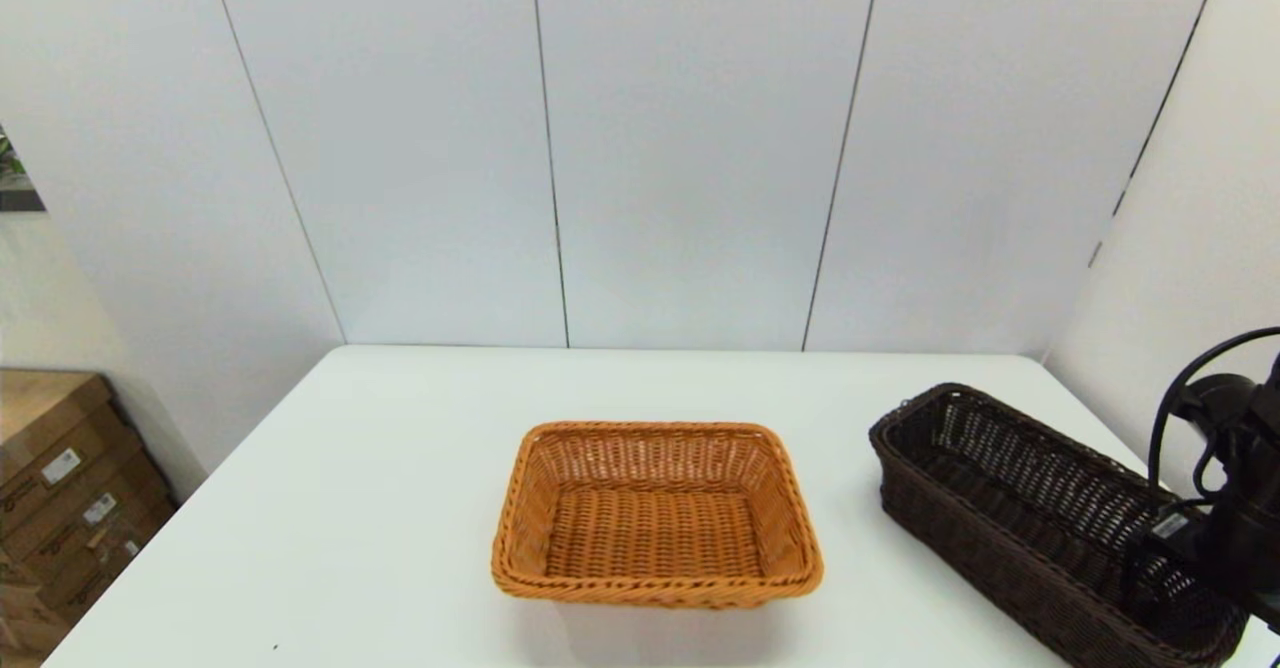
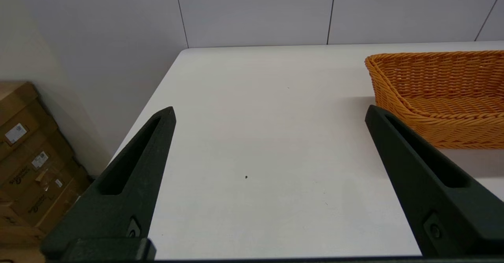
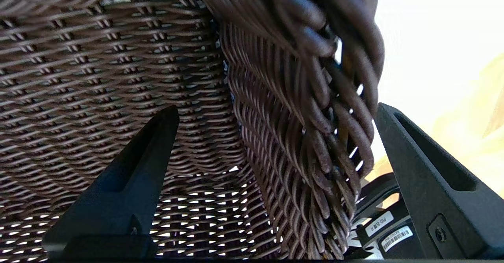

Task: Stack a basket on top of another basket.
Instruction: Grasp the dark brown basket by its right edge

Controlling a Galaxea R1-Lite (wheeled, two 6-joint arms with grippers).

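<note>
Right gripper (image 3: 271,113) jaws spread, straddling dark brown basket (image 1: 1040,518) wall; orange basket (image 1: 655,513) lies leftward on worktop (image 1: 350,508). Left gripper (image 2: 269,113) spread, idle.

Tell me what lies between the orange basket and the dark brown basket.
Only bare white table between the orange basket and the dark brown basket, as the head view shows.

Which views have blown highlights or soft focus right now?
Right wrist view: background beside the dark brown wicker basket is blown out to white, and the near rim braid is soft. Head view: even light, with a faint shadow under the orange wicker basket. Left wrist view: no glare on the white table.
</note>
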